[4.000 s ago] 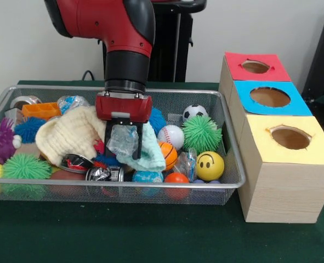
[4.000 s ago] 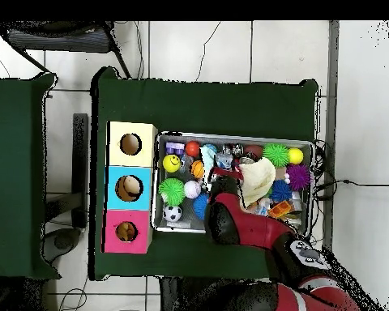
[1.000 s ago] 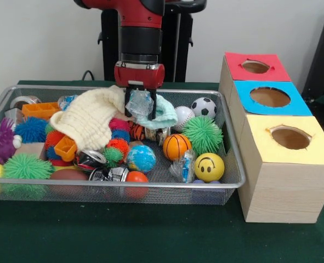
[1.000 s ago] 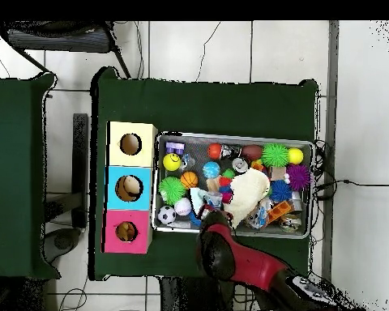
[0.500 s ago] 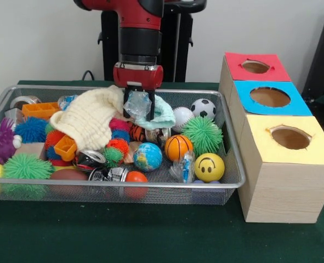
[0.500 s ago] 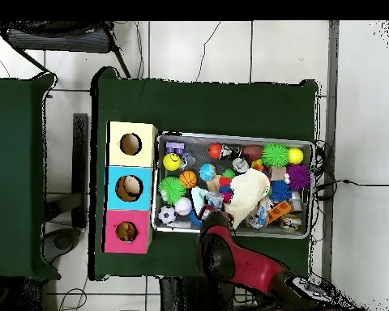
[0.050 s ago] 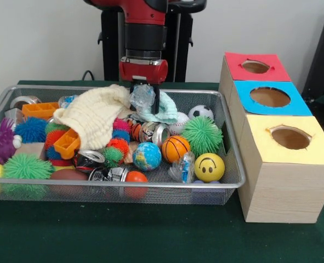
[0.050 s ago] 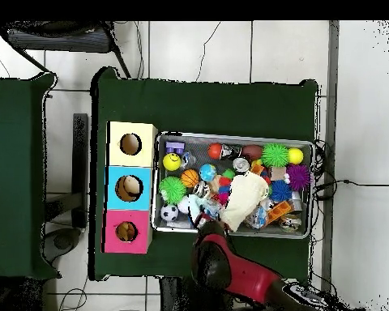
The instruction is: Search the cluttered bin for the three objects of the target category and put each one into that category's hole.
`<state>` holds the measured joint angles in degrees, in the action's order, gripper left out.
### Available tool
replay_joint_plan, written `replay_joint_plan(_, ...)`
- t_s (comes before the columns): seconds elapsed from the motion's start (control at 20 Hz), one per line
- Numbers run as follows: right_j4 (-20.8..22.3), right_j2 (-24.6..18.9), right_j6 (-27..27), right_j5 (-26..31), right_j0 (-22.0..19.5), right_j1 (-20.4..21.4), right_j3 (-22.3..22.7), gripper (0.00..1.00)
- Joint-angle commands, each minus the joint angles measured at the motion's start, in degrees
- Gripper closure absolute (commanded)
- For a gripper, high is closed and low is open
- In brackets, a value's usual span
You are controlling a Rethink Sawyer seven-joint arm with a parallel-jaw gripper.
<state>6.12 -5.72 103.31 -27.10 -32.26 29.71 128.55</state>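
Observation:
In the front view my gripper (image 7: 145,100) hangs over the back middle of the wire bin (image 7: 123,185), shut on a crumpled clear plastic piece (image 7: 142,95). A mint green cloth (image 7: 163,113) trails just below and right of it; whether it is caught too I cannot tell. A cream knit cloth (image 7: 93,118) drapes over the toys to the left. The three boxes stand to the right, each with one hole: red (image 7: 255,67), blue (image 7: 270,97), yellow (image 7: 290,138). From overhead the arm (image 8: 218,261) covers the gripper at the bin's lower edge.
The bin holds a crushed can (image 7: 153,132), a basketball (image 7: 175,148), a globe ball (image 7: 147,156), a smiley ball (image 7: 209,166), a green spiky ball (image 7: 201,135), a soccer ball (image 7: 200,112) and orange blocks (image 7: 40,110). Overhead, the boxes (image 8: 130,188) lie left of the bin.
My gripper has moved farther back and shifted right with the plastic piece. The mint cloth followed it, uncovering the crushed can, and the cream cloth slid slightly.

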Motion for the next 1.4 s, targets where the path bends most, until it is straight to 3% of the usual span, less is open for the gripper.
replay_joint_plan(0.05,-6.1,-6.9,17.9,12.9,-1.4,-1.3,8.8,0.0)
replay_joint_plan(0.2,-7.9,-7.7,17.7,13.7,-1.4,0.7,10.4,0.0)
replay_joint_plan(1.05,-11.5,-9.8,15.9,12.9,-1.1,1.7,11.7,0.0)
replay_joint_plan(1.2,-13.0,-10.4,15.5,14.9,-0.2,4.4,12.0,0.0)
replay_joint_plan(1.4,-17.6,-10.5,13.4,24.4,2.7,12.6,11.3,0.0)
